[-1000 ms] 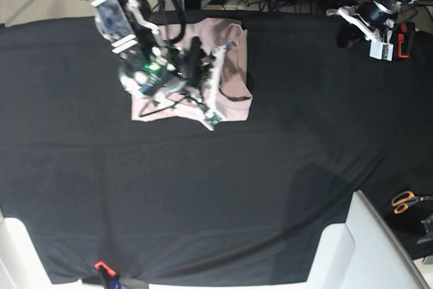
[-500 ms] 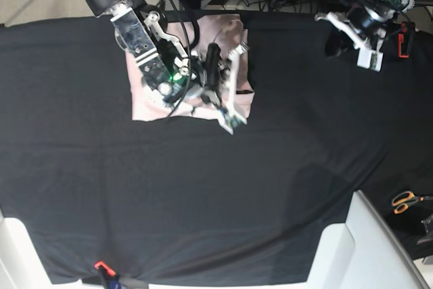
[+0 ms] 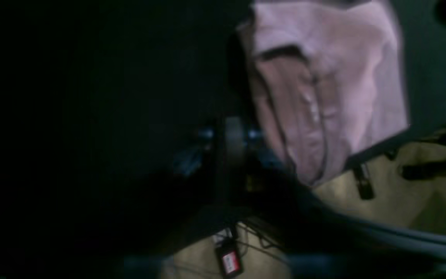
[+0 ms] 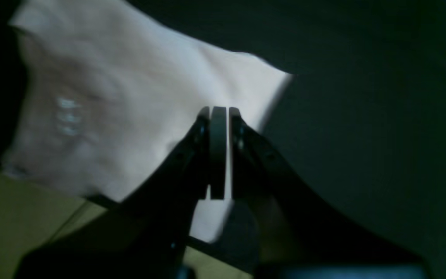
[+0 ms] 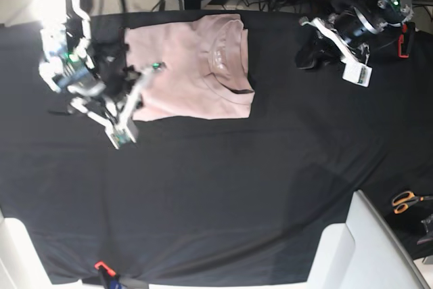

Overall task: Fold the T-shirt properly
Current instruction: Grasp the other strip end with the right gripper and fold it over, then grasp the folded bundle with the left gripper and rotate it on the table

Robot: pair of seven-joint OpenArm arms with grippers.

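The T-shirt (image 5: 193,72) lay folded into a rough rectangle on the black table cloth (image 5: 223,194), near the far edge of the table and left of its middle in the base view. Its ribbed collar (image 5: 233,93) sat at the packet's right side, with a curved fold running toward the near right corner of the packet. In the left wrist view the T-shirt (image 3: 323,85) showed as a blurred pink mass with layered folds, reaching to the table's edge, beyond which tan floor showed.

The right gripper (image 5: 132,96) hung over the cloth just off the T-shirt's left near corner, and the base view did not settle whether it touched the fabric. In the right wrist view the right gripper (image 4: 219,116) had its jaws pressed together with nothing between them, their tips seen against the pink fabric (image 4: 130,116) close to one of its corners.

The left gripper (image 5: 314,49) was well apart from the T-shirt, over the far right part of the cloth, with a white tag (image 5: 356,74) hanging from the arm. Its jaws looked dark and smeared in both views, so how far they stood apart could not be told; nothing pink was in them.

A pair of orange-handled scissors (image 5: 406,201) lay at the right edge, beside a white panel (image 5: 369,248) near the right corner.
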